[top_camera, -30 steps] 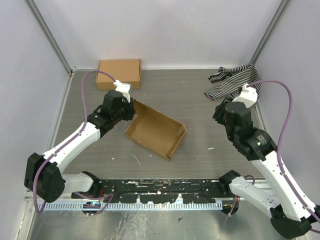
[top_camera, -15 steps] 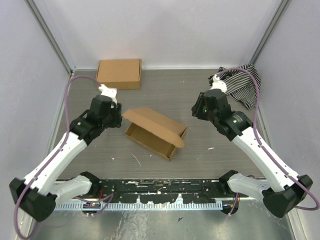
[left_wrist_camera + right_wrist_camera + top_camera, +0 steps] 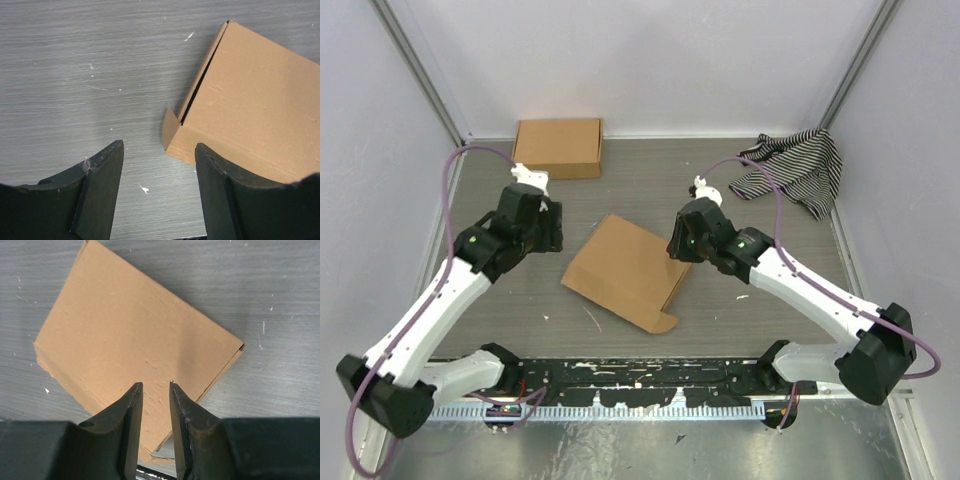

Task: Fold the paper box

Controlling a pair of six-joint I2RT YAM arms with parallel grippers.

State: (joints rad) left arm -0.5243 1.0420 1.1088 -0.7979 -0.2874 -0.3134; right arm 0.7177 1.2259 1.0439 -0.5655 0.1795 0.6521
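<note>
The paper box (image 3: 625, 268) is plain brown cardboard and lies at the table's middle as a shallow box with its lid down flat. A small tab sticks out at its near corner. My left gripper (image 3: 554, 236) is open and empty, just left of the box's far left corner and apart from it. In the left wrist view the box (image 3: 250, 100) fills the upper right, beyond my left gripper (image 3: 159, 145). My right gripper (image 3: 677, 247) is over the box's right edge. In the right wrist view its fingers (image 3: 156, 384) stand a narrow gap apart above the lid (image 3: 130, 330), holding nothing.
A second closed cardboard box (image 3: 558, 147) lies at the back left. A black-and-white striped cloth (image 3: 795, 165) lies at the back right. A black rail (image 3: 640, 375) runs along the near edge. Walls close in the left, back and right.
The box's lid has come down from upright to flat. My right arm has swung left from the striped cloth to the box's right edge. My left gripper has drawn back from the lid.
</note>
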